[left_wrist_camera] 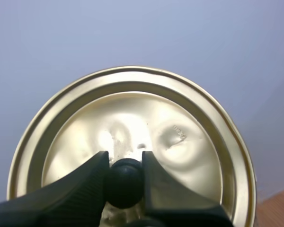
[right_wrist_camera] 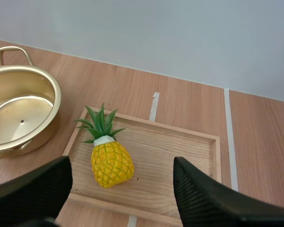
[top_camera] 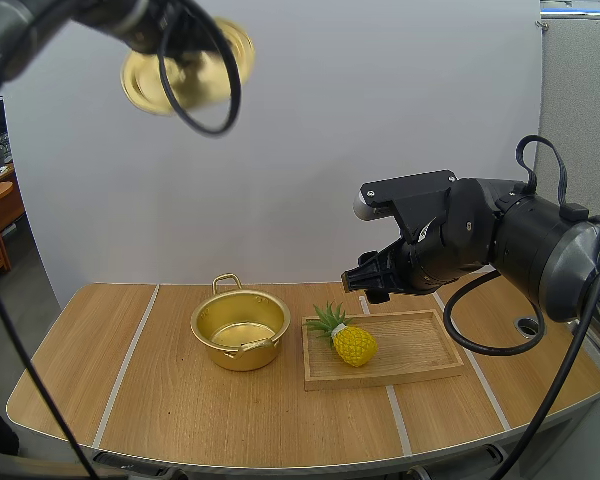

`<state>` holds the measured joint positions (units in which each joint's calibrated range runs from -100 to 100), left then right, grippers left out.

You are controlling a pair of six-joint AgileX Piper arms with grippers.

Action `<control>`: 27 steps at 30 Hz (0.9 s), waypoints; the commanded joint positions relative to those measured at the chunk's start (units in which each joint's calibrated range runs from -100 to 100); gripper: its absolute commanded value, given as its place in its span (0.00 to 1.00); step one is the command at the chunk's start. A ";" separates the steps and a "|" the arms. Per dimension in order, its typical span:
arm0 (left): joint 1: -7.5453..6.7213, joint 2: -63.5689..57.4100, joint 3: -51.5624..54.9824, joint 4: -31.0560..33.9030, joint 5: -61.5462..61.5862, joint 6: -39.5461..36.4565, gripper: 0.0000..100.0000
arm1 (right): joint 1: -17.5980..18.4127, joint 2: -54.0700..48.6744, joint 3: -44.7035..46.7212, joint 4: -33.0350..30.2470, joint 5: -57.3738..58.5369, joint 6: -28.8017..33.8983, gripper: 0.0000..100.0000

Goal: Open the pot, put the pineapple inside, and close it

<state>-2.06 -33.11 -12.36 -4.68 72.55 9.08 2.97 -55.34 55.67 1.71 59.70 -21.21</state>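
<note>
The gold pot (top_camera: 240,328) stands open and empty on the table, also in the right wrist view (right_wrist_camera: 19,116). Its gold lid (top_camera: 205,80) hangs high above the table's left, where my left gripper (left_wrist_camera: 125,177) is shut on the lid's (left_wrist_camera: 132,137) black knob (left_wrist_camera: 125,183). A yellow pineapple (top_camera: 352,342) with green leaves lies on the wooden tray (top_camera: 420,345) right of the pot. My right gripper (top_camera: 365,278) hovers above the tray's far edge. In the right wrist view its fingers (right_wrist_camera: 203,198) stand wide apart over the pineapple (right_wrist_camera: 111,161) and tray (right_wrist_camera: 180,146).
White tape lines (top_camera: 125,365) run across the wooden tabletop. The tray's right half is bare wood. The table's front edge curves close below the tray.
</note>
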 commanded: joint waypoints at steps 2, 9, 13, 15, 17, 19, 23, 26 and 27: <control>0.02 -0.51 -6.28 1.14 -2.18 -2.83 0.00 | -0.23 -0.49 -0.32 0.15 -0.79 -0.38 1.00; 0.02 -0.51 -14.49 1.83 -3.15 -3.80 0.00 | -0.23 -0.49 -0.32 -0.33 -0.31 -2.75 1.00; 0.02 -1.23 -15.43 2.43 -4.44 -3.80 0.00 | -0.23 -0.49 -0.32 -0.33 -0.31 -6.98 1.00; 0.02 -1.76 -15.43 2.43 -4.63 -3.80 0.00 | -0.23 -0.05 -0.32 -0.33 -0.31 -9.00 1.00; 0.02 -1.90 -15.43 2.43 -5.22 -3.80 0.00 | -0.23 1.00 -0.49 -0.22 0.71 -10.52 1.00; 0.02 -1.90 -15.43 2.43 -5.40 -3.80 0.00 | -0.23 3.12 -0.54 0.53 2.51 -12.70 1.00; 0.02 -1.90 -15.43 2.43 -5.40 -3.80 0.00 | -0.23 9.03 -0.65 3.15 5.29 -18.17 1.00; 0.02 -1.90 -15.43 2.43 -5.40 -3.80 0.00 | -0.23 13.69 -1.29 4.29 5.51 -20.30 1.00; 0.02 -1.90 -15.43 2.43 -5.40 -3.80 0.00 | -0.23 14.78 -1.89 4.84 5.51 -20.90 1.00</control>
<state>-2.06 -34.63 -27.36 -2.88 69.34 5.90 2.97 -44.88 55.34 4.43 64.82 -38.59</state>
